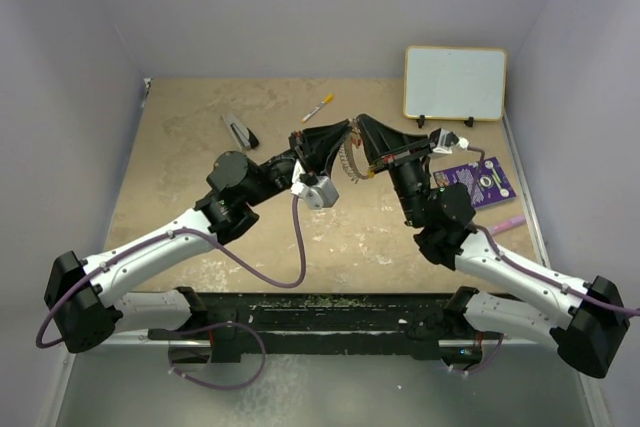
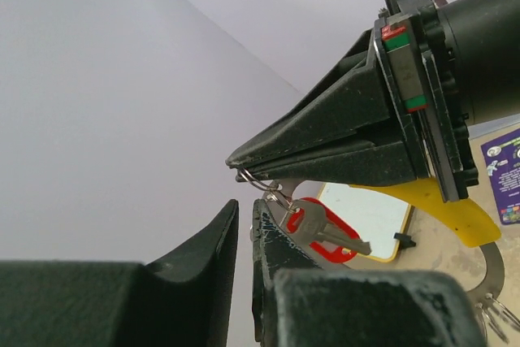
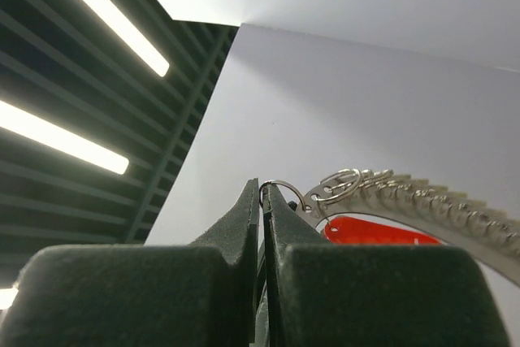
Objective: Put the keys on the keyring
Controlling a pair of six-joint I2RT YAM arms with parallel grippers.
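Pale, plain walls [image 1: 300, 7] close the scene on the left, far and right sides, and a beige mottled table [image 1: 180, 147] fills the floor between them. On the far right of the table a whiteboard [image 1: 455, 82] with a yellow frame stands on small feet. Nearer on that side lie a purple booklet [image 1: 480, 184] and a pink pen [image 1: 505, 224]. On the left lies a grey-black tool [image 1: 240, 131], and at the far middle a yellow-tipped marker [image 1: 318, 107]. The two arms reach in from the near edge and their tips meet above the middle of the table. Between them the keyring [image 1: 348, 162] hangs in the air, a curved row of small silver pieces with a yellow arc [image 2: 443, 205] just under the right fingers. The right gripper [image 3: 262, 184] is closed, and a thin wire loop [image 3: 282, 182] is pinched at its very tip. The keys [image 2: 323, 227] hang just below this loop, with their red tag [image 3: 374, 231] behind them. They are beside the tip of the left gripper [image 2: 246, 205], on its right side and not between the fingers. The left fingers [image 2: 219, 258] stand a little apart, and the narrow gap between them shows only the wall. Whether the loop belongs to the keys or to the keyring, I cannot tell.
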